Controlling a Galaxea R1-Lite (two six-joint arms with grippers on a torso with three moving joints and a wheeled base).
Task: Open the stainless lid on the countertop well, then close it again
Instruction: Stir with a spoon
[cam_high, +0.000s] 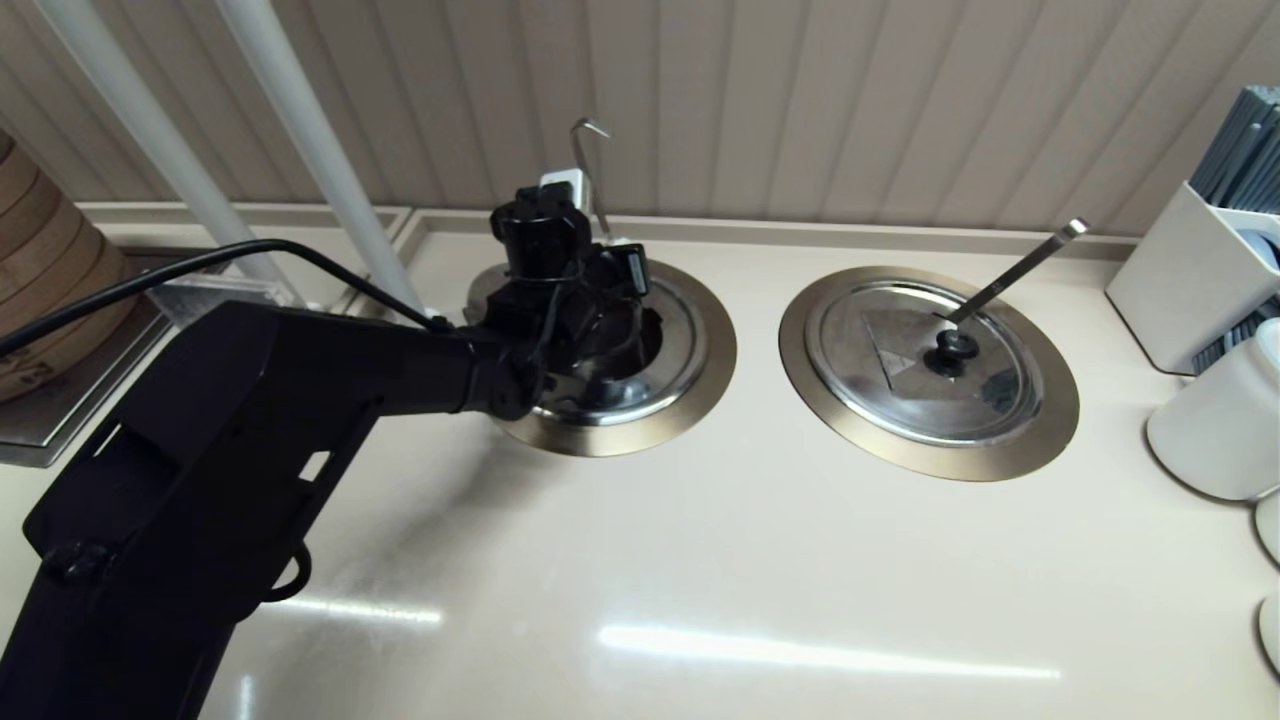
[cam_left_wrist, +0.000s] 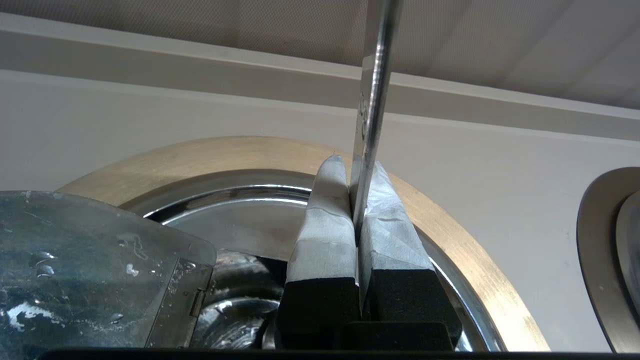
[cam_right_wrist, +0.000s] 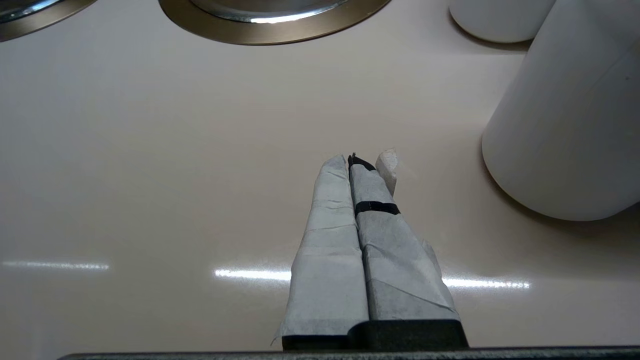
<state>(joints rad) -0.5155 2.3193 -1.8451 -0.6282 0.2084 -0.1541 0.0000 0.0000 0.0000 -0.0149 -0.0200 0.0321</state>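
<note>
My left gripper (cam_high: 575, 188) is over the left countertop well (cam_high: 715, 372), which has a bronze-gold ring. In the left wrist view its taped fingers (cam_left_wrist: 325, 225) are pressed together on the thin hook-tipped ladle handle (cam_left_wrist: 372, 100), which rises between them. The stainless lid (cam_left_wrist: 100, 265) shows as a wet steel plate with a small hinge, raised close beside the gripper. Past its edge I see the dark inside of the well (cam_left_wrist: 235, 300). In the head view the arm hides most of the lid (cam_high: 682, 330), and I cannot make out its ball knob. My right gripper (cam_right_wrist: 357, 160) hangs shut and empty over bare counter.
The twin well (cam_high: 1050, 420) sits to the right, with its lid (cam_high: 900, 400) closed, a flat knob (cam_high: 955, 350) and a straight ladle handle (cam_high: 1020, 265). White containers (cam_high: 1215, 420) stand at the right edge, one close to my right gripper (cam_right_wrist: 565, 130). A bamboo steamer (cam_high: 40, 290) is at far left.
</note>
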